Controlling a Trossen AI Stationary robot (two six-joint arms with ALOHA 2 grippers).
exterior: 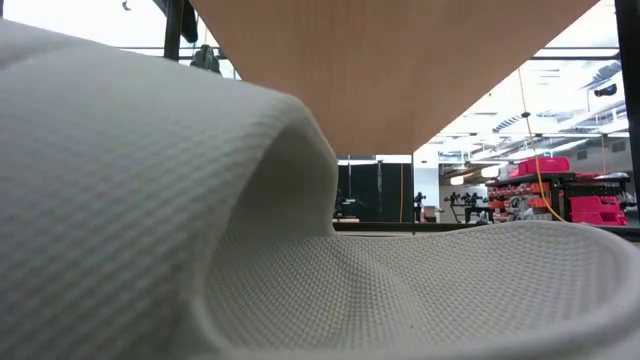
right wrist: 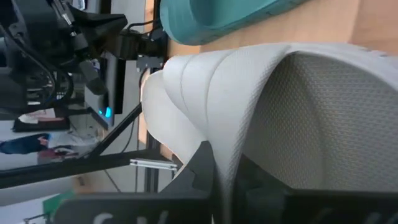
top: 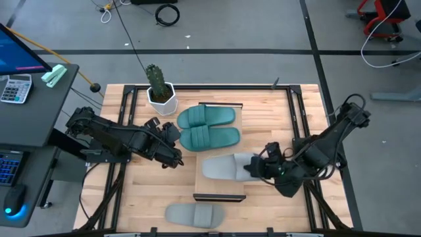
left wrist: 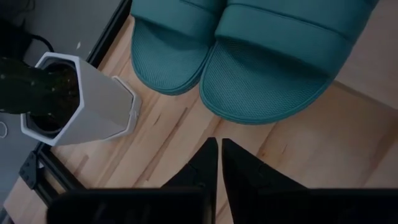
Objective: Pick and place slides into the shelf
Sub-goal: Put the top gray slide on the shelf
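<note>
Two teal slides lie side by side on the far half of the shelf, soles down; the left wrist view shows their rounded ends. My left gripper hovers shut just left of them, over the table. One light grey slide is over the shelf's near half, with my right gripper shut on it from the right. The other grey slide lies on the table near the front edge and fills the low view. My right gripper holds the grey slide by the edge of its wide strap, one finger under the strap over the footbed and one outside. The fingers come slanting down from the table's right. Whether the sole rests on the shelf I cannot tell.
A white pot with a cactus stands at the far left of the table, close to the teal slides and to my left arm. Dark frame rails run along the table's left and right sides. A desk with a keyboard stands left of the table.
</note>
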